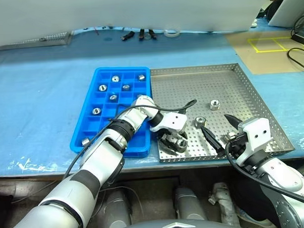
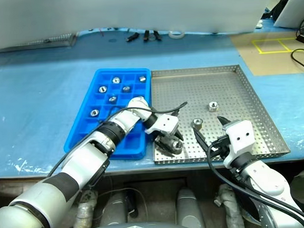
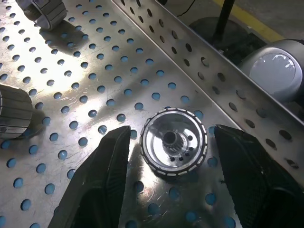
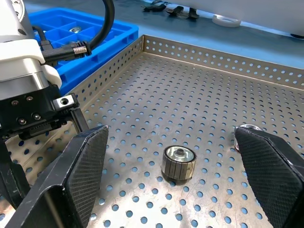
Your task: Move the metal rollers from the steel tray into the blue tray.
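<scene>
The large square perforated steel tray (image 1: 252,92) lay touching the narrower bright blue compartmented plastic tray (image 1: 90,129), which held several small ribbed silver metal rollers (image 1: 113,97). The left gripper (image 3: 166,149) stood spread astride one roller (image 3: 174,142) near the steel tray's front rim without touching it. The right gripper (image 4: 173,178) gaped wide, holding nothing. No writing was legible.
</scene>
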